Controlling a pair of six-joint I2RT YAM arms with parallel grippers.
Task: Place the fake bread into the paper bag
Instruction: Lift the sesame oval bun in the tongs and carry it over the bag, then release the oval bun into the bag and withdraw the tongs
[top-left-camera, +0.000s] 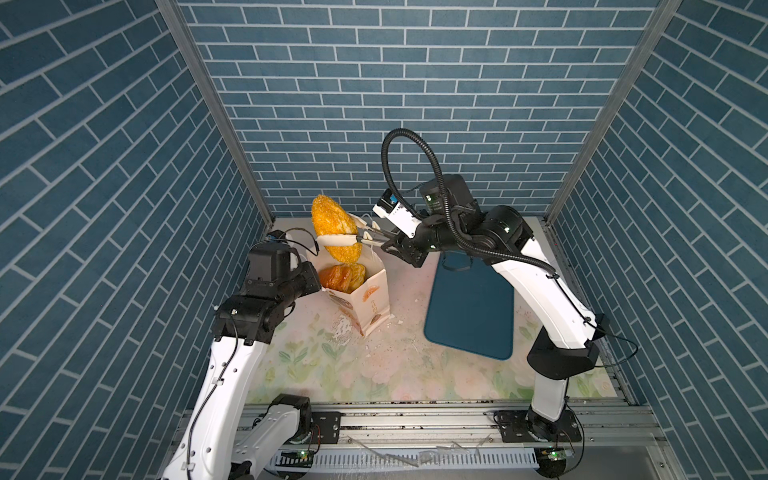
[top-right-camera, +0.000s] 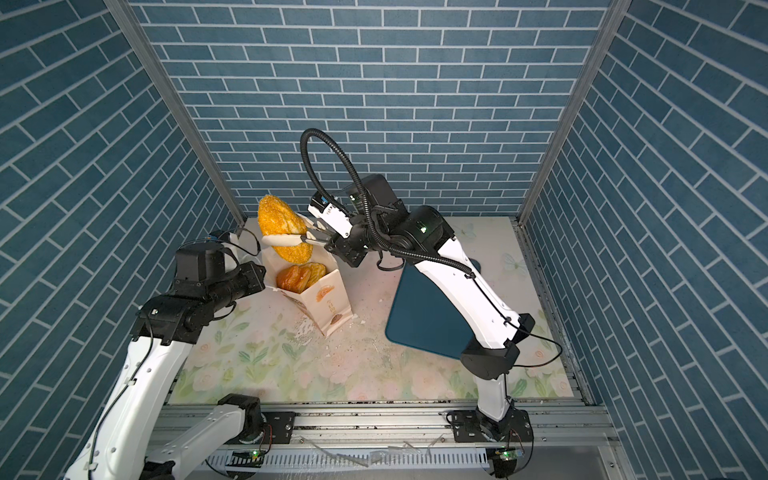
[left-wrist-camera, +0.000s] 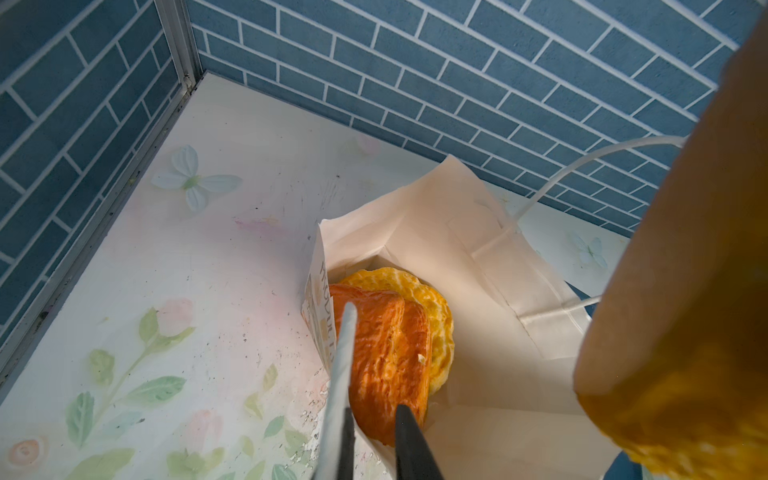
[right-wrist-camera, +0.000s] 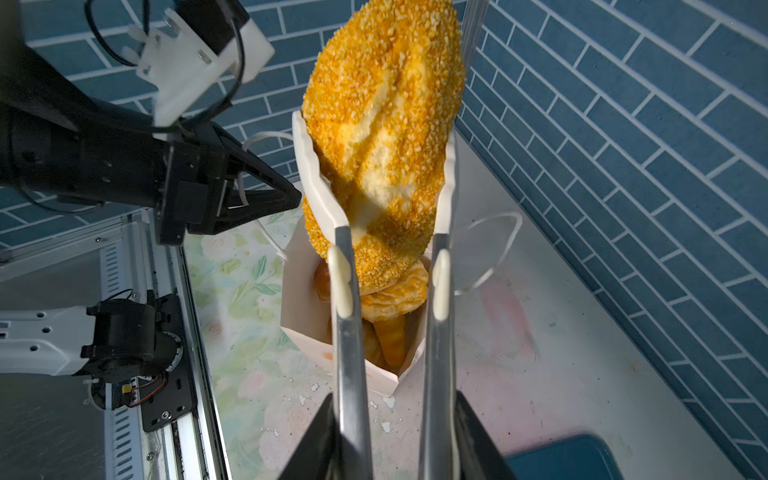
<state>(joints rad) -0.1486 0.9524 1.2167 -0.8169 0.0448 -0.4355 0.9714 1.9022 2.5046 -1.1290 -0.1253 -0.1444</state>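
Note:
A big seeded oval loaf of fake bread (top-left-camera: 334, 230) (right-wrist-camera: 382, 137) hangs upright over the mouth of the paper bag (top-left-camera: 370, 303), pinched between the white tips of metal tongs (top-left-camera: 376, 239). My right gripper (right-wrist-camera: 395, 415) is shut on the tongs' arms. The loaf's lower end sits at the bag's rim, just above several golden pastries (top-left-camera: 343, 276) (left-wrist-camera: 386, 345) that fill the bag. My left gripper (left-wrist-camera: 374, 415) (right-wrist-camera: 297, 197) is at the bag's left rim. Its jaws stand a narrow gap apart, and the white cord handle (left-wrist-camera: 345, 353) runs along one finger, not across the gap.
A dark blue tray (top-left-camera: 469, 307) lies on the floral mat right of the bag, partly under the right arm. White flakes (top-left-camera: 345, 328) litter the mat by the bag's base. Blue brick walls close in the back and both sides.

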